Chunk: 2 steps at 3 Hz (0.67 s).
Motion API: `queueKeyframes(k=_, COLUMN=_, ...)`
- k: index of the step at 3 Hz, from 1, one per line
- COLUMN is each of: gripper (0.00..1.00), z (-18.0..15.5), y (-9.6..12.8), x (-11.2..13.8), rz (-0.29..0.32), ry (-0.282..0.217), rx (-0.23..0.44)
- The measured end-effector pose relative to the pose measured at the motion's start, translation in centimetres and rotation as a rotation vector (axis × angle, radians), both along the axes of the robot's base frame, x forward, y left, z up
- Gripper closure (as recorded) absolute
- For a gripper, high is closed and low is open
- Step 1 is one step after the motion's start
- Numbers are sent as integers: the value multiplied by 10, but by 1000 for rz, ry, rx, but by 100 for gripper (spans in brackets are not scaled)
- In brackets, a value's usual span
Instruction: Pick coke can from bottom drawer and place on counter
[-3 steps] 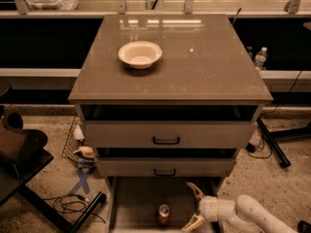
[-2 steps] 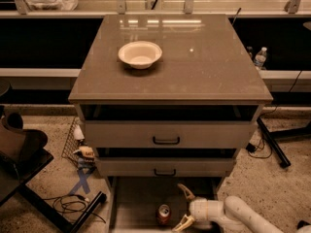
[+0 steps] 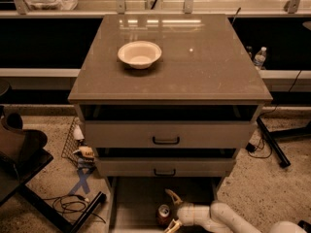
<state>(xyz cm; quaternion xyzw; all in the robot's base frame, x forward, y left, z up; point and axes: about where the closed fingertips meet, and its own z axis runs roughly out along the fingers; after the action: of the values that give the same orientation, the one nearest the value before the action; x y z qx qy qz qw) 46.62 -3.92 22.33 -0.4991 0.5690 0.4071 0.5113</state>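
Observation:
The coke can (image 3: 163, 213) stands upright on the floor of the open bottom drawer (image 3: 131, 203), near its middle. My gripper (image 3: 171, 210) reaches in from the lower right. It is open, with one finger behind the can and one in front, close on the can's right side. The counter (image 3: 194, 67) is the glossy grey-brown top of the cabinet, well above the can.
A white bowl (image 3: 139, 54) sits on the counter's left rear part. Two closed drawers with black handles (image 3: 165, 140) overhang the bottom drawer. A dark chair (image 3: 19, 149) and cables (image 3: 68, 205) lie on the floor to the left, a black stand leg (image 3: 273, 142) to the right.
My gripper has moved left across the bottom drawer toward the coke can, from well right of it to straddling its right side. The can has not moved.

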Motion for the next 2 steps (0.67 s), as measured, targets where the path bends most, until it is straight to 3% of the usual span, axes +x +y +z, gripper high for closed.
queueKeyframes(k=1, gripper=23, z=-24, y=25, x=0, rz=26, ry=14, rx=-12)
queueKeyframes(k=2, gripper=46, z=-40, y=36, x=-3, rz=32, ry=29, rx=-26)
